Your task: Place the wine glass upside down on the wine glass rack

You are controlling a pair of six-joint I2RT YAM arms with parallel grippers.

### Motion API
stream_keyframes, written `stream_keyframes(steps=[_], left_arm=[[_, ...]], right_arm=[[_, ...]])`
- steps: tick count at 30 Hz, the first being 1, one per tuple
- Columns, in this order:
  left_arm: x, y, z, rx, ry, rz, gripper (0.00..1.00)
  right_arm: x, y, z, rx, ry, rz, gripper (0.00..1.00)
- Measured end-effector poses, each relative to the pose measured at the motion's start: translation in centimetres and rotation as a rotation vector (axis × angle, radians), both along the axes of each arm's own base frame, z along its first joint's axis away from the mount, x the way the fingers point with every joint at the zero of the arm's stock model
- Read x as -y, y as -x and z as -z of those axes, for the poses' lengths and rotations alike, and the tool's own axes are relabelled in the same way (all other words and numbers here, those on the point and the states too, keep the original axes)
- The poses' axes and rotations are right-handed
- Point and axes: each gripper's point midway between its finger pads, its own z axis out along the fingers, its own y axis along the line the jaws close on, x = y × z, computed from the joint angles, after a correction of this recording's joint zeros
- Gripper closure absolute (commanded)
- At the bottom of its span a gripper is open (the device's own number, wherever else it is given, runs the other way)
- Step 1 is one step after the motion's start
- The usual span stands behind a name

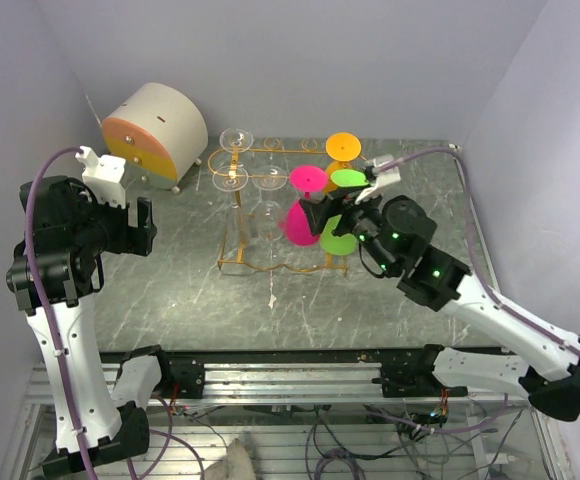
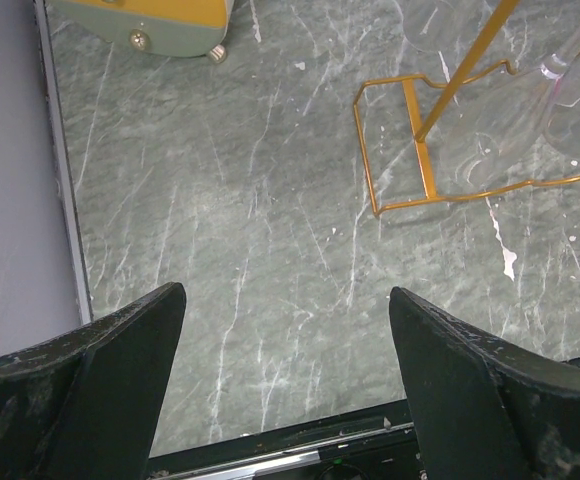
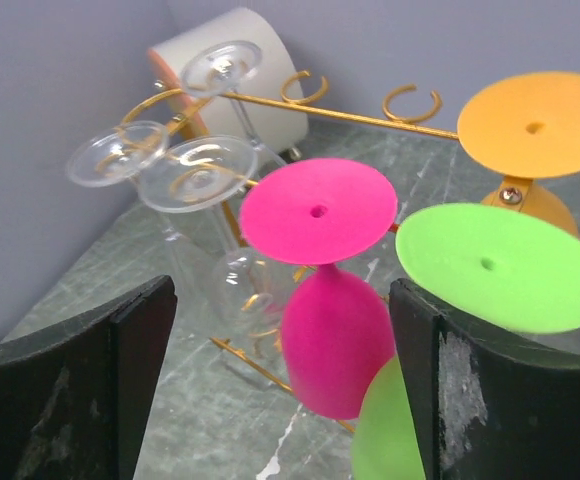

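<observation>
The gold wire wine glass rack (image 1: 238, 262) stands mid-table, with several glasses hanging upside down from it. A pink wine glass (image 3: 335, 340) hangs by its foot, its bowl between the fingers of my right gripper (image 3: 282, 292) without touching either. That gripper (image 1: 328, 213) is open. A green glass (image 3: 500, 265) hangs beside it, its bowl against the right finger (image 3: 440, 380). An orange glass (image 3: 535, 125) hangs behind. Clear glasses (image 3: 200, 175) fill the left hooks. My left gripper (image 1: 143, 226) hovers open and empty, left of the rack (image 2: 420, 170).
A beige drum-shaped box with an orange face (image 1: 155, 130) sits at the back left, also at the top of the left wrist view (image 2: 140, 15). Empty loop hooks (image 3: 410, 100) show on the rack's far rail. Grey walls close in on three sides.
</observation>
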Motion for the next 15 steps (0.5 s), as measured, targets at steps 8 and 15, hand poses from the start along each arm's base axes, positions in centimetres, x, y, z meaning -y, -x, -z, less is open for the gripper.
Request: stream_keyframes(steps=[8,15], left_arm=[[-0.6,-0.3,0.0,-0.01,-0.011,-0.034,0.07],[-2.1,-0.7,-1.4,0.029,-0.047,-0.115,0.07]], right_arm=[[4.0,2.5,-5.9,0.045,-0.082,0.029,0.0],[12.5,-0.4,-8.4,-0.047,-0.197,0.597,0.0]])
